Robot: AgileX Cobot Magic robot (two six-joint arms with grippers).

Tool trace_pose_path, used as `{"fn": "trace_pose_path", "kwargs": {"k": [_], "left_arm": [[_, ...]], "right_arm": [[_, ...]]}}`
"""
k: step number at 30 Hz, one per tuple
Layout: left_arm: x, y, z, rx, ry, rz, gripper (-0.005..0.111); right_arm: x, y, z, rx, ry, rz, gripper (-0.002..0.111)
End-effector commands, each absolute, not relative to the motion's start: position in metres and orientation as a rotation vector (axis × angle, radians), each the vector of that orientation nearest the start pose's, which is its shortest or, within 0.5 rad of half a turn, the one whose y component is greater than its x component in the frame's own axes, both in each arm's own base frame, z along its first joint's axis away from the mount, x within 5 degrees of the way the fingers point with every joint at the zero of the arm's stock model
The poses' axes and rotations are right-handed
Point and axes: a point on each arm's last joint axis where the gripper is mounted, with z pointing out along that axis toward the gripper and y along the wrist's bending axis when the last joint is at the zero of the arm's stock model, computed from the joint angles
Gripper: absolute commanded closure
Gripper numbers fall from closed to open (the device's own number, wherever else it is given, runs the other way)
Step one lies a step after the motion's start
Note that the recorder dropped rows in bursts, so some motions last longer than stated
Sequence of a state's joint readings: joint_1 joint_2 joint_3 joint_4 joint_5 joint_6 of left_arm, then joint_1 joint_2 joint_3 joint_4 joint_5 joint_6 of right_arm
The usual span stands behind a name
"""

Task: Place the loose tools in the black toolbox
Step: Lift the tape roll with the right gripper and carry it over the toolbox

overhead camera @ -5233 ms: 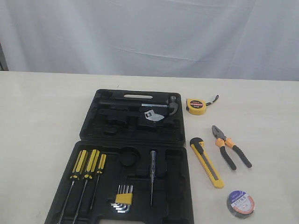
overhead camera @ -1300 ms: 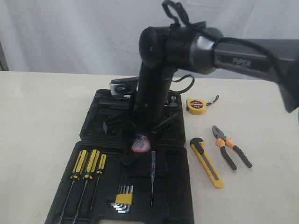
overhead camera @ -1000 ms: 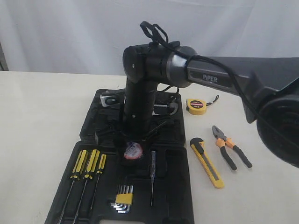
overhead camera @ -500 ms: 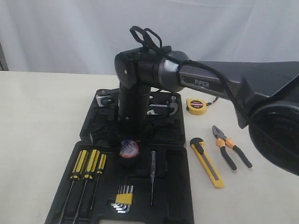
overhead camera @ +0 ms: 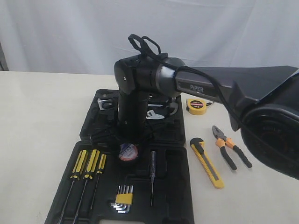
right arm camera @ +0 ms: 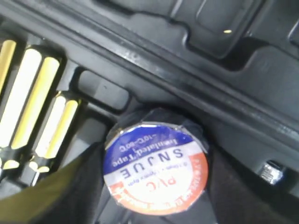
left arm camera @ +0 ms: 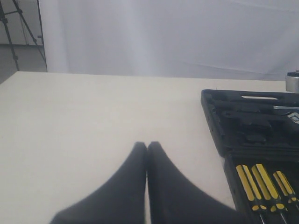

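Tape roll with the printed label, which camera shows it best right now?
The right wrist view: the tape roll fills much of the frame, and its label is close enough to read. The exterior view shows it only small, over the black toolbox. The left wrist view does not show it at all.

Item 1 – large flat black moulded plastic toolbox [overhead camera: 175, 179]: near edge was cut off by the exterior picture's lower border. The middle of its far half was hidden behind the black right arm [overhead camera: 136, 100].
Item 2 – silver-headed hammer [overhead camera: 173, 106], far half of the toolbox: handle was hidden behind that arm.
Item 3 – dark tape roll with a red, white and blue label [right arm camera: 156, 175]: lower rim was just inside the frame in the right wrist view. The recess beneath was hidden.
Item 4 – right gripper, fingers [right arm camera: 233, 196]: blurred dark masses flanked the roll; pads were indistinct.
Item 5 – left gripper [left arm camera: 146, 145]: blurred, with finger bases cut off.
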State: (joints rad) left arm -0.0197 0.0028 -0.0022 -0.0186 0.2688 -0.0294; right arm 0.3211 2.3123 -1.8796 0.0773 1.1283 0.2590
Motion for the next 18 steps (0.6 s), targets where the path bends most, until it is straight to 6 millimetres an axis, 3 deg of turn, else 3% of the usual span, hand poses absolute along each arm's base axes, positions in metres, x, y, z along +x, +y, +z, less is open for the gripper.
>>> {"fn": "trace_pose_path", "kwargs": {"k": [1,3,7,14,18], "left_arm": [[0.055,-0.002,0.189,-0.021,1.753,-0.058,0.107],[0.055,-0.002,0.189,-0.021,1.753,-0.058,0.107],[0.055,-0.002,0.189,-0.021,1.753,-0.058,0.107],[0.055,-0.002,0.189,-0.021,1.753,-0.058,0.107],[0.055,-0.002,0.189,-0.021,1.753,-0.058,0.107]], "right_arm": [[0.446,0.154,0.154,-0.041,3.060,0.155,0.099],[0.446,0.154,0.154,-0.041,3.060,0.155,0.075],[0.446,0.154,0.155,-0.042,3.057,0.152,0.039],[0.446,0.154,0.158,-0.044,3.056,0.153,0.038],[0.449,0.155,0.176,-0.056,3.063,0.139,0.043]]}}
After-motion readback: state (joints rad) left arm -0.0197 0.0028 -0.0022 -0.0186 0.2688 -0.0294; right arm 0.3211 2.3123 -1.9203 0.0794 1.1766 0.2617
